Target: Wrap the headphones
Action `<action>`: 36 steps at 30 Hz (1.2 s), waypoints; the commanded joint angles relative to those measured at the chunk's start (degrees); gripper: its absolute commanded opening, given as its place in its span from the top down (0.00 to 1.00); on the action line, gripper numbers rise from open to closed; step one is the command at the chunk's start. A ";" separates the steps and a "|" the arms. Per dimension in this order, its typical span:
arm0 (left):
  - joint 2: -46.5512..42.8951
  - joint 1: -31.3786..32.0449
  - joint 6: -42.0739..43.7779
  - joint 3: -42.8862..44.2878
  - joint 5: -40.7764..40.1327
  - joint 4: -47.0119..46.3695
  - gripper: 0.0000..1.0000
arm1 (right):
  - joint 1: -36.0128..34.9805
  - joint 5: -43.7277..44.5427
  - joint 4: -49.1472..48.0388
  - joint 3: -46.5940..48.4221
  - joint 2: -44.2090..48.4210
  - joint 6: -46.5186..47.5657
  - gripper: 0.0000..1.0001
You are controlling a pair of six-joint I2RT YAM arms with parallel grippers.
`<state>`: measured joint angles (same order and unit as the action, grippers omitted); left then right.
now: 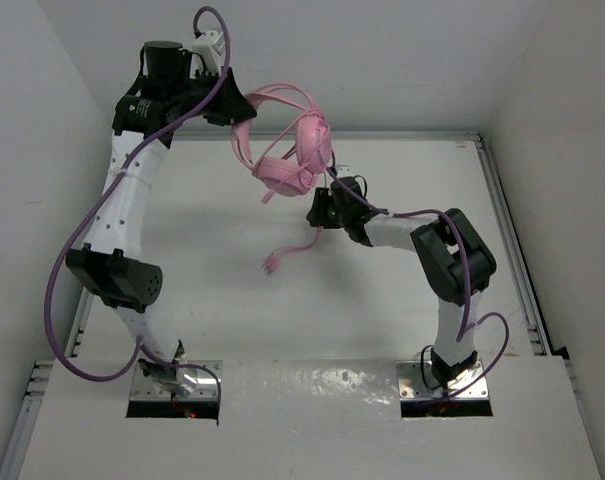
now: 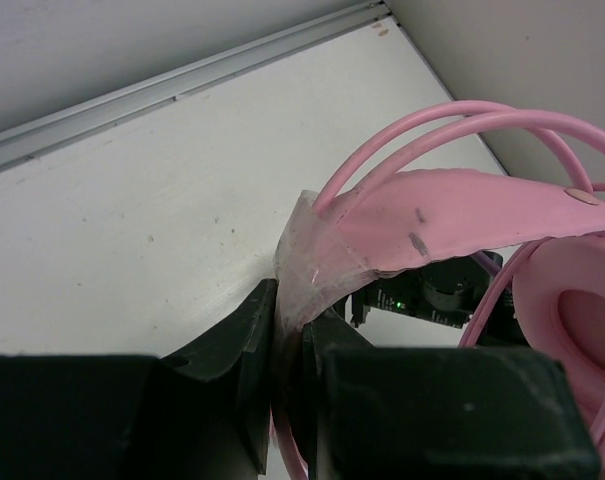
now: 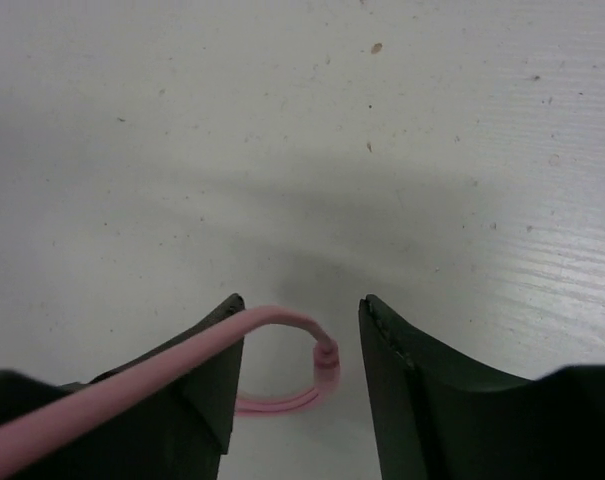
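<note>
Headphones (image 1: 294, 150), pink: raised above the table's (image 1: 182, 220) 12 o'clock end, headband (image 2: 462, 210) clamped in the left gripper (image 2: 292, 312), one earcup (image 2: 572, 310) cut off at the wrist view's 3 o'clock edge; right gripper (image 3: 302, 308) spread apart, cord (image 3: 132, 385) looping between its fingers, plug (image 1: 270, 265) detail too small to read.
</note>
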<state>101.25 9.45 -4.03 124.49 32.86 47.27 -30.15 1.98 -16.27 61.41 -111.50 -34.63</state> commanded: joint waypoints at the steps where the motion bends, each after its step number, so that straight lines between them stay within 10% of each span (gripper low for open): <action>1: -0.62 -1.10 -5.37 2.96 3.17 -5.52 1.00 | -0.61 2.68 -1.22 -0.85 0.50 -2.28 0.53; 7: -0.44 -2.16 -7.56 1.82 3.88 -6.75 1.00 | -0.88 2.86 -1.23 0.64 -2.40 -3.60 0.75; 15: -0.09 -5.06 -10.47 2.25 3.61 -8.51 1.00 | -1.31 3.82 0.63 0.73 -2.23 -5.18 0.61; 20: -0.18 -5.23 -8.72 3.13 3.09 -7.10 1.00 | -1.31 5.05 -0.60 1.87 -3.19 -3.26 0.96; 24: -0.35 -7.25 -10.28 2.08 4.22 -7.54 1.00 | -1.49 7.07 -0.95 2.32 -2.49 -2.28 1.00; 29: -0.44 -8.40 -10.47 3.39 5.28 -8.77 1.00 | -1.58 3.48 -3.15 2.31 -2.66 0.62 0.60; 36: -0.53 -8.40 -10.38 3.31 6.16 -8.68 1.00 | -1.66 5.40 0.61 10.21 -7.75 0.09 0.43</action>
<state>102.41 1.06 -10.85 124.62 35.73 43.27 -31.38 6.07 -15.79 66.37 -117.34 -35.22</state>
